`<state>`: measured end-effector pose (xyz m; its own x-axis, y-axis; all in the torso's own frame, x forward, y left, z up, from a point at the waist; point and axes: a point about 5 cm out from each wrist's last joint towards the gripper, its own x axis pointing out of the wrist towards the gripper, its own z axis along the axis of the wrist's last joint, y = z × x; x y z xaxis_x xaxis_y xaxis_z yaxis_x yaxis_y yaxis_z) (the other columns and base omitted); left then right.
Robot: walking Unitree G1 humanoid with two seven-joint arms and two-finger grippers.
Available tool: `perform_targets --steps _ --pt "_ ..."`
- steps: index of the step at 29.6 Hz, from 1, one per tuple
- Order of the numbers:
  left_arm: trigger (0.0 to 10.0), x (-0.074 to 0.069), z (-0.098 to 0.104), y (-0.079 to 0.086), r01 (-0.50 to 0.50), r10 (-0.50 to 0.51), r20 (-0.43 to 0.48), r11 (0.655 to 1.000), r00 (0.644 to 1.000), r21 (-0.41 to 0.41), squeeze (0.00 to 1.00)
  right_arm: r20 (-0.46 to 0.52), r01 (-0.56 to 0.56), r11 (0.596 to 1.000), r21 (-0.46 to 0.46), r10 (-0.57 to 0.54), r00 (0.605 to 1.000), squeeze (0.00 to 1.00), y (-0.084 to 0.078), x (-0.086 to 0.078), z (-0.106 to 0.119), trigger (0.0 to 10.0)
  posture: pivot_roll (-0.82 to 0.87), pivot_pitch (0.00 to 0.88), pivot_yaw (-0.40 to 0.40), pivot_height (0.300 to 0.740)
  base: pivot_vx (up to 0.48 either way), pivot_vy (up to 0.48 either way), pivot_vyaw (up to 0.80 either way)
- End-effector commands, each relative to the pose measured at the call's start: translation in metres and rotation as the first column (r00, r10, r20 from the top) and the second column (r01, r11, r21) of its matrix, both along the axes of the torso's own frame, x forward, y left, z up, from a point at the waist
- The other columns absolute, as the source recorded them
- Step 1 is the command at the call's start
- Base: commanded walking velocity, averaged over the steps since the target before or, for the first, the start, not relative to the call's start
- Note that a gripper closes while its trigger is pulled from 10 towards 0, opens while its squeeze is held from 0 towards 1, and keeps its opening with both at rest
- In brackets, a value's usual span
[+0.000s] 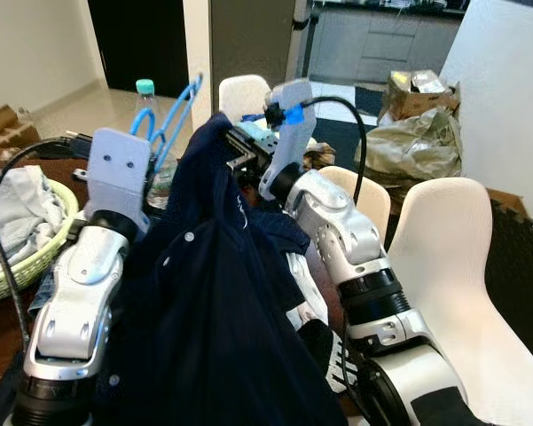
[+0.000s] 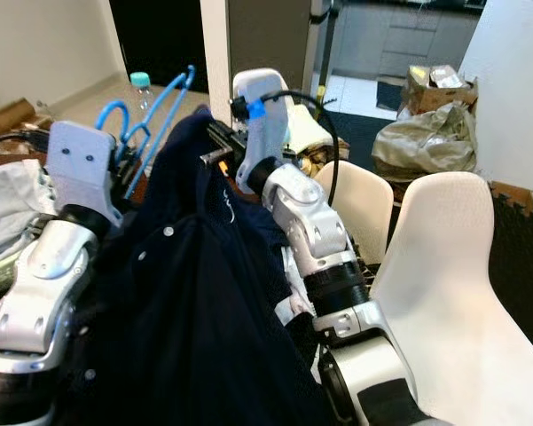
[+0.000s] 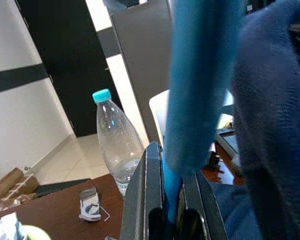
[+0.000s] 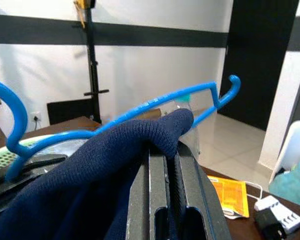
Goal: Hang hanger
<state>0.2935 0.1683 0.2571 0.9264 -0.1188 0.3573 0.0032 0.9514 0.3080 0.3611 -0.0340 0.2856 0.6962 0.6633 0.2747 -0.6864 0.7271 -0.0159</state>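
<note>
One blue hanger (image 4: 140, 107) pinched in left gripper (image 3: 172, 197), one navy garment (image 1: 213, 302) clamped by right gripper (image 4: 164, 160), one water bottle (image 3: 115, 142), green basket (image 1: 27, 266) holding probably laundry (image 1: 18, 209), three white chairs (image 1: 452, 257)

Blue plastic hanger (image 1: 168, 120) held upright above tabletop, hook toward 12 o'clock; navy garment (image 1: 208, 311) held up beside it.

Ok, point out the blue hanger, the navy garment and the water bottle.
blue hanger (image 4: 154, 102): right wrist view, upper bar.
navy garment (image 1: 208, 293): left eye view, draped front.
water bottle (image 3: 117, 142): left wrist view, clear body.
</note>
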Motion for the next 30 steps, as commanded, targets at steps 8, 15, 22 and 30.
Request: perform_targets --steps 8,15,22,30 --pt "10.0 -0.001 0.002 -0.005 0.018 -0.018 0.018 1.000 1.000 -0.003 0.00 0.082 -0.092 0.990 -0.111 0.102 0.991 0.00 0.015 0.000 0.022 10.0 0.21 0.000 -0.057 0.740 0.000 0.000 0.00" --pt "10.0 -0.003 0.016 0.018 -0.136 0.135 0.080 0.991 0.988 0.009 0.00 0.061 -0.142 0.966 -0.215 0.158 0.986 0.00 0.040 0.000 0.015 10.0 0.24 0.000 -0.083 0.740 0.000 0.000 0.00" --pt "10.0 -0.014 0.040 0.061 -0.391 0.381 0.179 0.920 0.907 0.026 0.00 -0.077 -0.252 0.898 -0.359 0.240 0.968 0.07 0.068 -0.012 -0.031 10.0 0.24 0.000 -0.086 0.740 0.000 0.000 0.00" --pt "10.0 -0.015 0.045 0.068 -0.457 0.440 0.204 0.889 0.875 0.043 0.00 -0.158 -0.319 0.866 -0.385 0.279 0.947 1.00 0.074 -0.019 -0.055 10.0 0.23 0.000 -0.082 0.740 0.000 0.000 0.00"
